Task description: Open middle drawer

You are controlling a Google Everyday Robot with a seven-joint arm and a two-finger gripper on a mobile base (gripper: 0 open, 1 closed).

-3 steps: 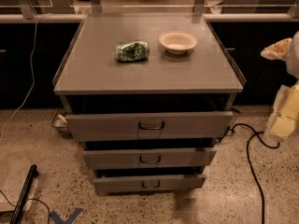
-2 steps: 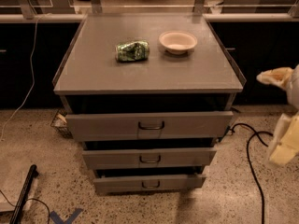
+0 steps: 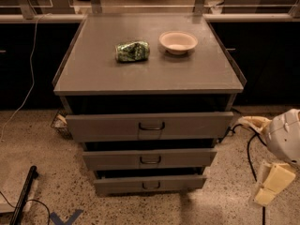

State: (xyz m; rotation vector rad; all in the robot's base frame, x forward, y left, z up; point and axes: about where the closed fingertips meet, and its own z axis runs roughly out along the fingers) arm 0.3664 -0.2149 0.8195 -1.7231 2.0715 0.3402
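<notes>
Dropped lower and slightly leftward since a second ago: gripper (image 3: 252,160), now at the right edge of view. Cream fingers (image 3: 274,184) apparently spread apart, gripping nothing. Hangs above the speckled floor (image 3: 220,205) near a black cable (image 3: 248,156), level with the cabinet top yet well apart from it. Middle drawer (image 3: 150,159) sits between the taller top drawer (image 3: 150,125) and the narrowest bottom drawer (image 3: 150,185), with a dark gap above its front panel. On the cabinet top (image 3: 150,76), a crumpled green object (image 3: 132,51) beside a pale bowl (image 3: 178,41).
</notes>
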